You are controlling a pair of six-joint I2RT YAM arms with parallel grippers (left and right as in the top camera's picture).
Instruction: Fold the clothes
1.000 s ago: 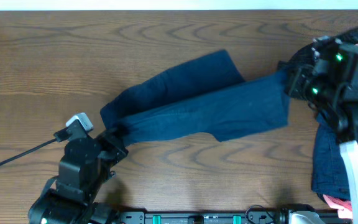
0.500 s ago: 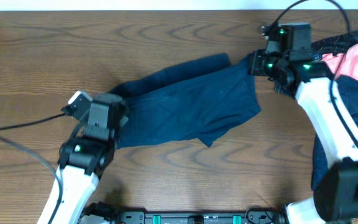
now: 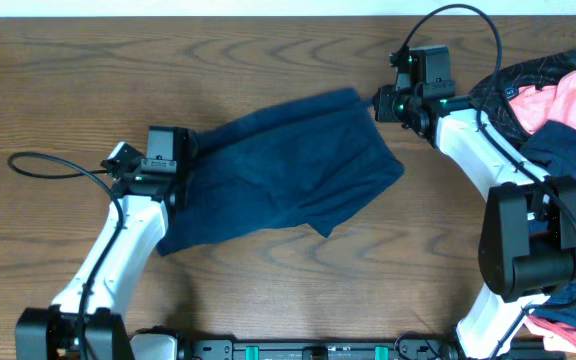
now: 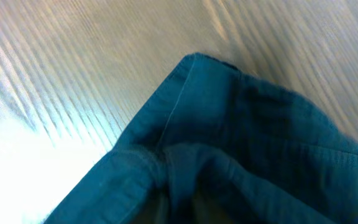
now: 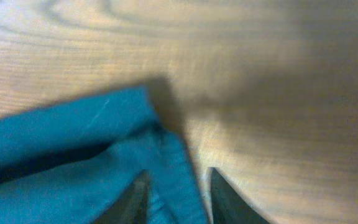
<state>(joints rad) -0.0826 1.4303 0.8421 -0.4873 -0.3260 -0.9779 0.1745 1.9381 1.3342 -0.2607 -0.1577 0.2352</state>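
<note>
A dark blue garment [image 3: 288,170] lies spread across the middle of the wooden table. My left gripper [image 3: 182,160] is shut on its left edge. In the left wrist view the cloth [image 4: 247,143] bunches over the jaws [image 4: 185,208] and hides most of them. My right gripper [image 3: 378,103] is opening at the garment's far right corner. In the right wrist view a strip of the blue cloth [image 5: 73,155] runs between the two fingers [image 5: 178,199].
A pile of other clothes sits at the table's right edge: a pink one [image 3: 558,95], a dark patterned one [image 3: 523,75] and a navy one [image 3: 568,165]. A black cable [image 3: 53,165] loops left of the left arm.
Both grippers have moved toward the far side with the garment. The right one has also moved left, so the cloth is less stretched and sits more to the left.
</note>
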